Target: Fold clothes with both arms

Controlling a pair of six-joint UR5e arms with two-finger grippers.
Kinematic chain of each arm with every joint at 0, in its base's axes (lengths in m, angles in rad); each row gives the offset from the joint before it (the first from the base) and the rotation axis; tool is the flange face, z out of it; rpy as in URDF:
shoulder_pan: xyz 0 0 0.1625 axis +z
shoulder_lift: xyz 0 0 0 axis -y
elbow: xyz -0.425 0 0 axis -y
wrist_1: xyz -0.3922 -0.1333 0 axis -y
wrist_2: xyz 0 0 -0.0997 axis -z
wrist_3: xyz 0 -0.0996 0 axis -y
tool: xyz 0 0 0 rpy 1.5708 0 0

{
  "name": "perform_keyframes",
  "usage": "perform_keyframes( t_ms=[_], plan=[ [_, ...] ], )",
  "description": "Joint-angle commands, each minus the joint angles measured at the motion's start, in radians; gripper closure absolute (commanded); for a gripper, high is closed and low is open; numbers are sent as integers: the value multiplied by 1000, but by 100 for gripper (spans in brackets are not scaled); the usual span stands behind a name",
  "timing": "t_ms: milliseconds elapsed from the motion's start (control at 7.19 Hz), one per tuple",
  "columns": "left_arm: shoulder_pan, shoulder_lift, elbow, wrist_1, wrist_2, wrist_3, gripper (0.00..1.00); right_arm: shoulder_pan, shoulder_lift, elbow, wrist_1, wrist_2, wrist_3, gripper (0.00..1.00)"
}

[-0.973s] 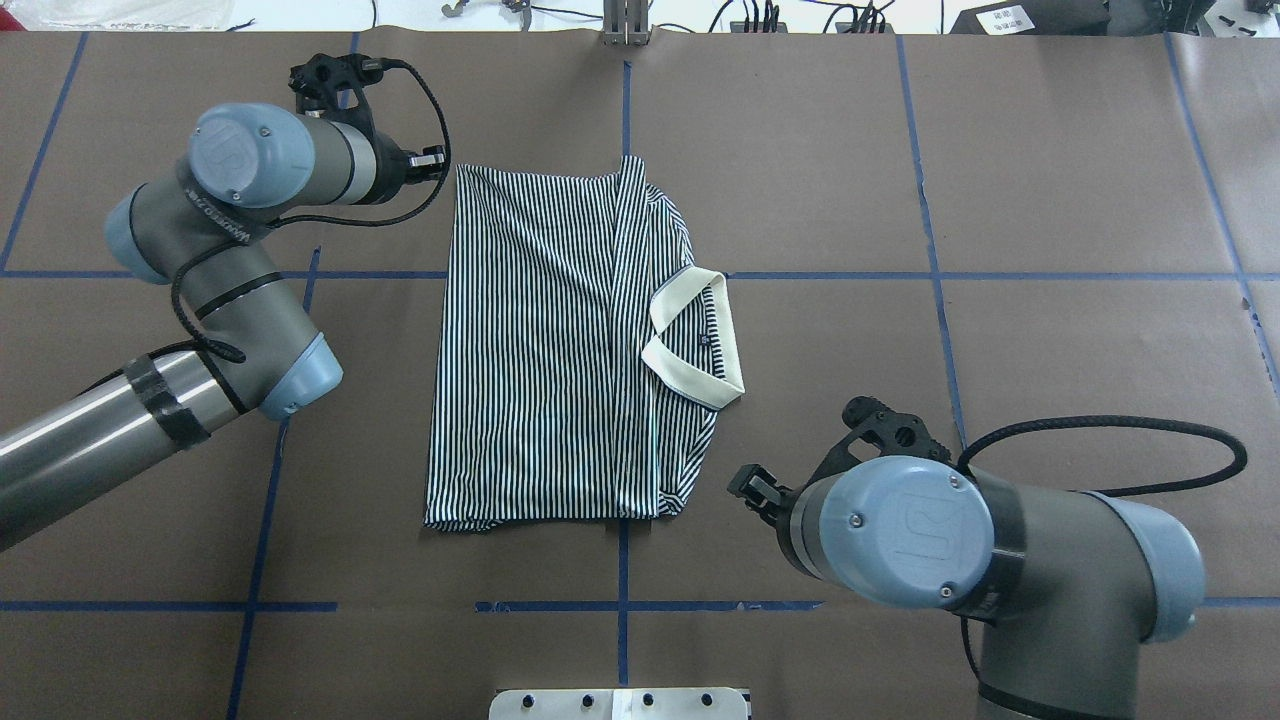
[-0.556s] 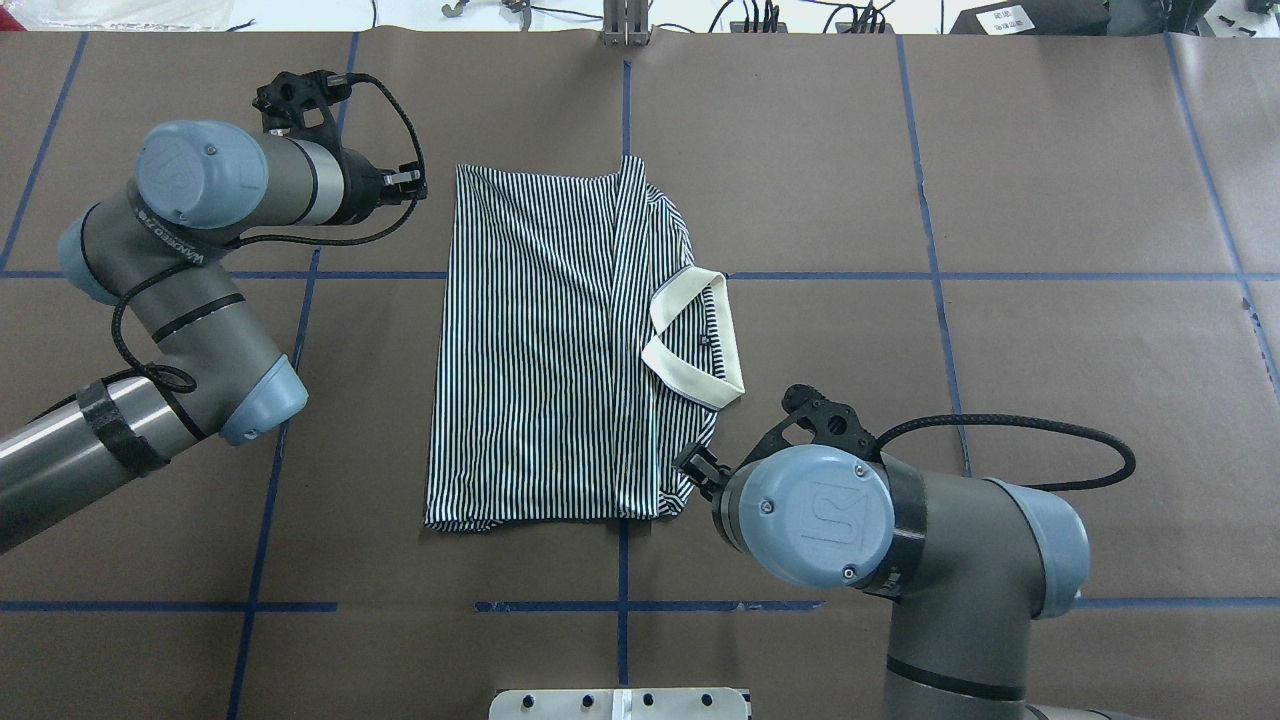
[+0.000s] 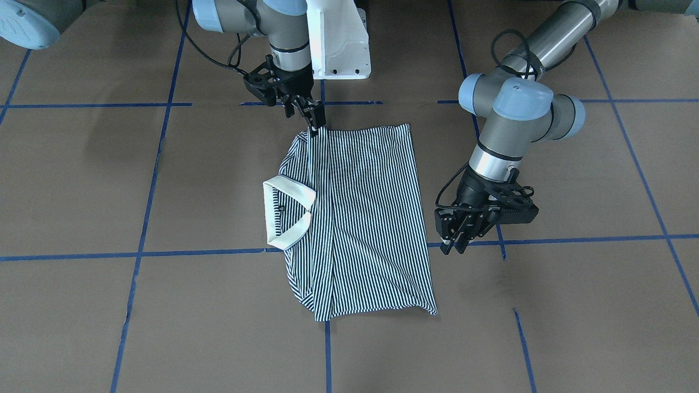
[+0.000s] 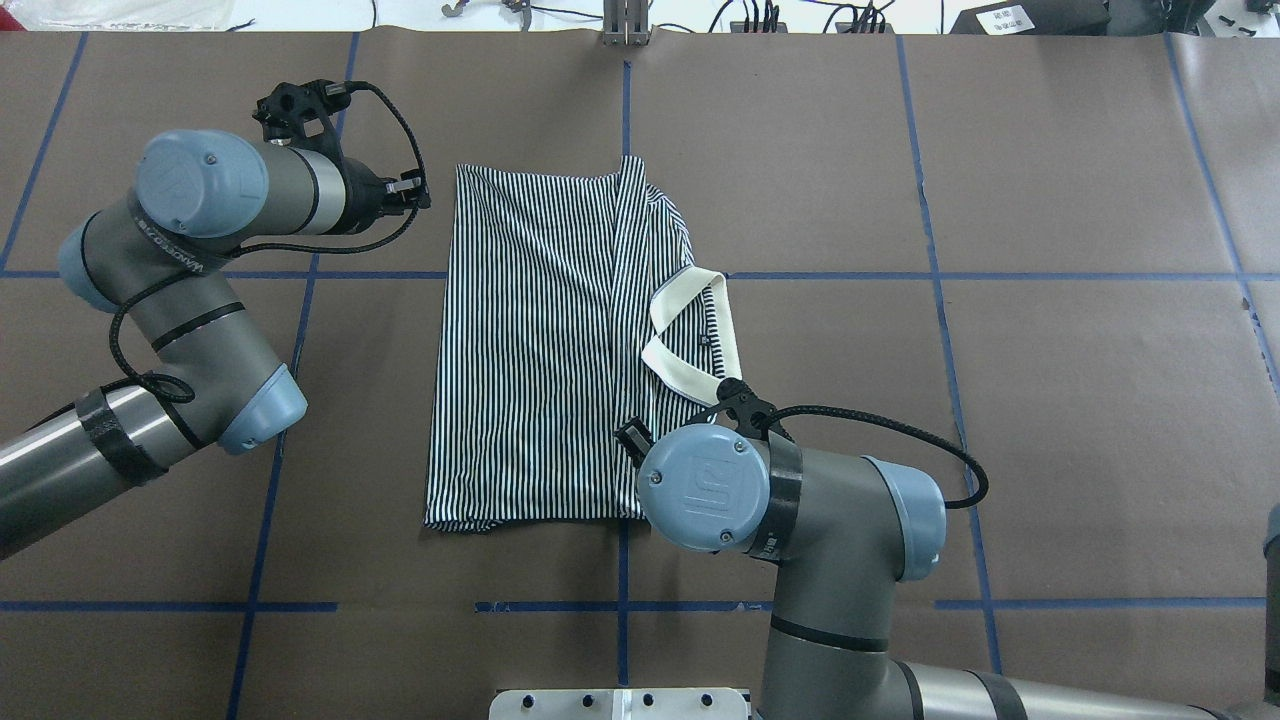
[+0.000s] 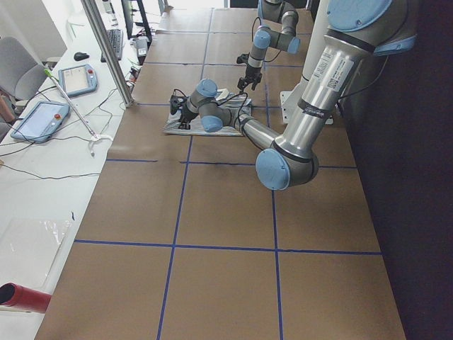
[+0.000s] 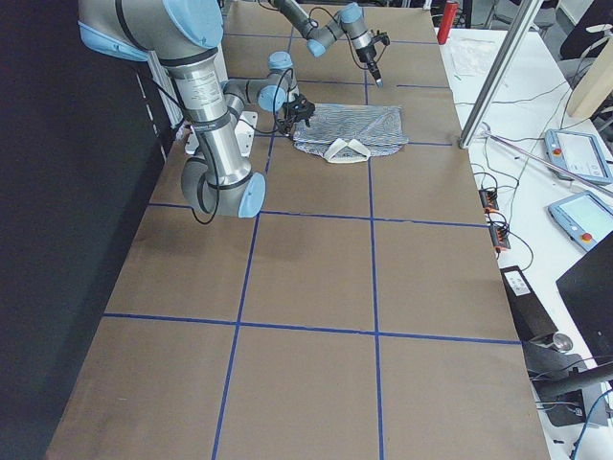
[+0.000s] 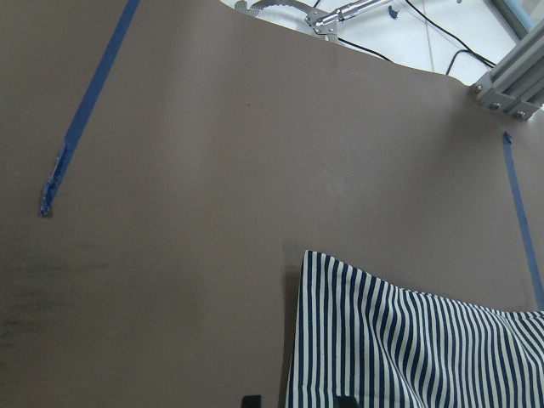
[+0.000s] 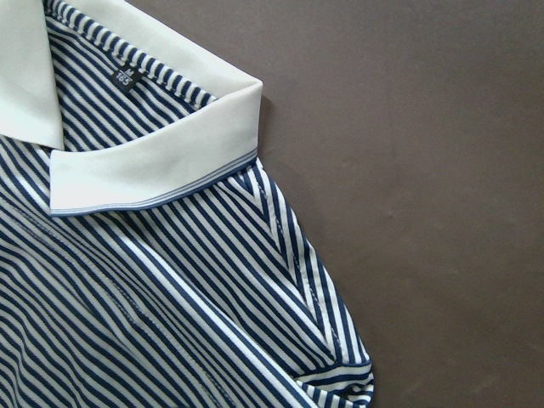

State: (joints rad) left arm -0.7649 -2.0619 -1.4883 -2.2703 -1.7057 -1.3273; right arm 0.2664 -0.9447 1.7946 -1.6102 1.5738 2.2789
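1. Your right gripper (image 3: pixel 313 121) points down at the edge of the polo shirt (image 4: pixel 540 350) nearest the robot, at its shoulder end. The fingertips are over the striped cloth there. You cannot tell from any view whether the fingers are spread or pinching fabric. The right wrist camera shows only collar and shoulder, with no fingers.
2. Your left gripper (image 4: pixel 413 191) hangs just beside the shirt's far hem corner with its fingers spread and nothing between them. In the left wrist view, the two fingertips stand either side of that corner's edge.
3. The right arm (image 4: pixel 705 485) bends over the shirt's near shoulder corner and hides it in the overhead view. The left arm (image 4: pixel 190 185) reaches in from the hem side, clear of the cloth.
4. The shirt lies flat at the middle of the table (image 4: pixel 1050 400), folded to a rough rectangle with its sides turned in. Its cream collar (image 3: pixel 271 215) is toward the robot's right and its hem toward the robot's left.
5. Blue tape lines (image 4: pixel 930 275) cross the brown table cover. The white pedestal base (image 3: pixel 338 43) stands behind the shirt.
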Motion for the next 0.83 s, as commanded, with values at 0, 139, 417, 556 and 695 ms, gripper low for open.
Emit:
perform_keyframes(
  t_ms=[0, 139, 417, 556, 695],
  plan=[
    [1, 0, -1, 0, 1, -6, 58, -13, 15, -47, 1, 0, 10, 8],
    [1, 0, -6, 0, 1, -7, 57, -13, 15, -50, 1, 2, 7, 9],
    [6, 12, -18, 2, 1, -13, 57, -19, 24, -87, 0, 6, 2, 15],
    [7, 12, -23, 0, 1, -13, 57, -19, 24, -89, 0, 8, 4, 19],
    [7, 14, -23, 2, 1, -15, 57, -19, 29, -89, 0, 11, 4, 19]
  ],
)
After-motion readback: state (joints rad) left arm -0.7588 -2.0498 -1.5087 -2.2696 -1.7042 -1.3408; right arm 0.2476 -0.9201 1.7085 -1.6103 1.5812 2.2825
